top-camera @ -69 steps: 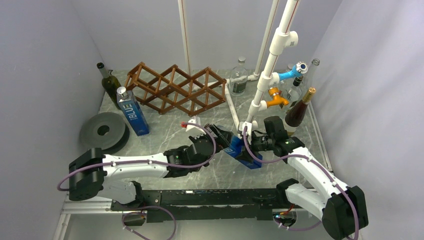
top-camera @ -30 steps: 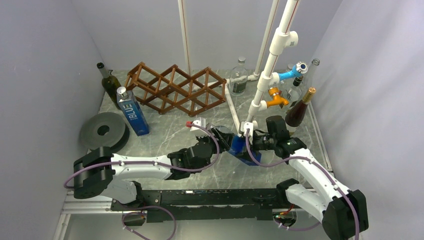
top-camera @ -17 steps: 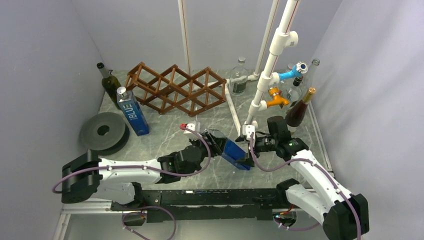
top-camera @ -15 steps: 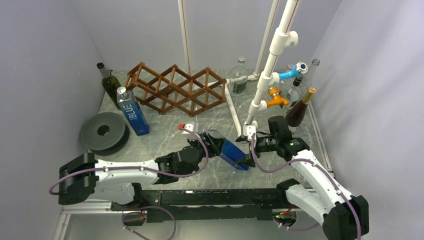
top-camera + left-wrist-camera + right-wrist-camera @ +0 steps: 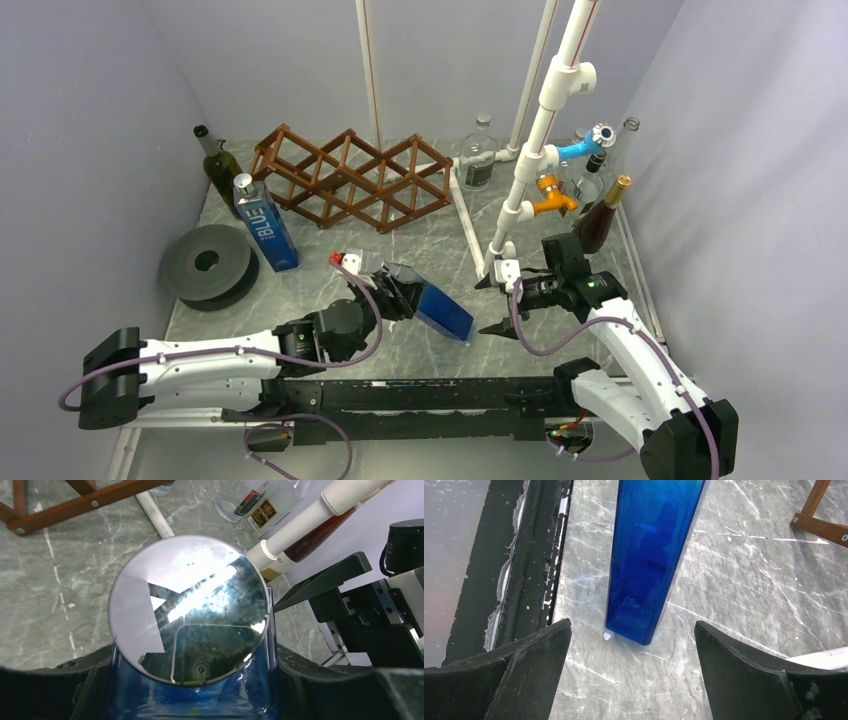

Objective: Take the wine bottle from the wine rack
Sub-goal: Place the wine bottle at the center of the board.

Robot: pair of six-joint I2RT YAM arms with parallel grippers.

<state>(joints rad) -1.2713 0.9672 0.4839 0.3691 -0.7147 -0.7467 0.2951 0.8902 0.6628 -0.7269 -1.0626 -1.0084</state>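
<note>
The wine bottle is a square blue glass one with a round silver cap. It lies tilted, base toward the right arm, low over the marble. My left gripper is shut on its shoulder end, and its blue shoulders fill the gap between the black fingers. My right gripper stands open a short way beyond the bottle's base, touching nothing. The brown wooden wine rack stands at the back with no bottle showing in its cells.
A blue "BLUE" bottle and a green bottle stand at the back left beside a grey disc. A white pipe stand rises right of centre. A clear bottle and dark bottles stand at the back right.
My right gripper has opened and let go of the blue bottle's base. The left arm has drawn back to the left with the bottle, leaving a gap between it and the right fingers.
</note>
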